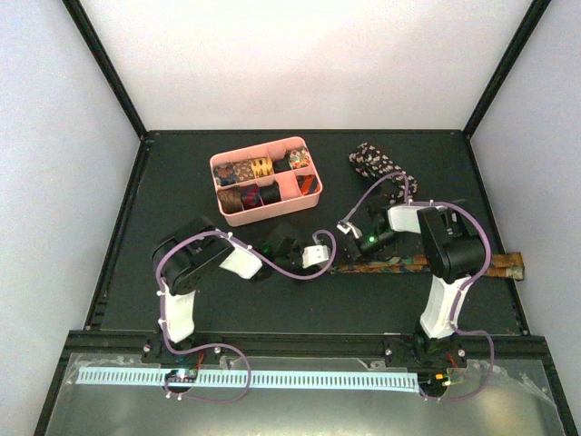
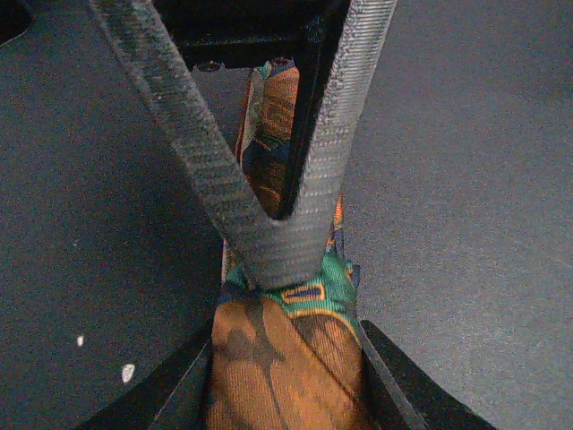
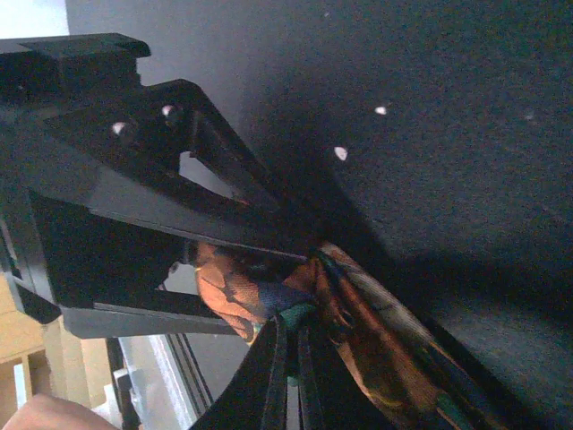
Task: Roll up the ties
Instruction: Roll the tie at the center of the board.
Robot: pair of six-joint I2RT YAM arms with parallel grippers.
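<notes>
Ok so this is looking like the very start of a roll. The patterned tie [image 1: 427, 265] is lying flat on the dark surface [image 1: 272, 304], stretching from the middle out to the right edge, and both arms are crowding its near-centre end. On the left wrist view the left end effector [image 2: 279, 264] is pinching down with its fingertips meeting on the fabric, right where the orange meets the green-and-blue band. So I'm calling it clamped on the tie, not just hovering. The right end effector [image 3: 288, 327] is sitting with its jaws together, and from its own camera it seems to be nipping a curled-over bit of the same end, though that view is dark and I'm not fully sure how much cloth is actually in there. The pink tray [image 1: 263, 215] behind them is already holding a bunch of rolled ties, and a speckled tie [image 1: 370, 161] is sitting bunched up at the back right, so there's more to do. My guess for the next move: one side needs to be anchoring the fold while the other turns the end over itself along the tie's length — keeping it tight and straight, because a loose first turn is going to make the whole roll sloppy.
</notes>
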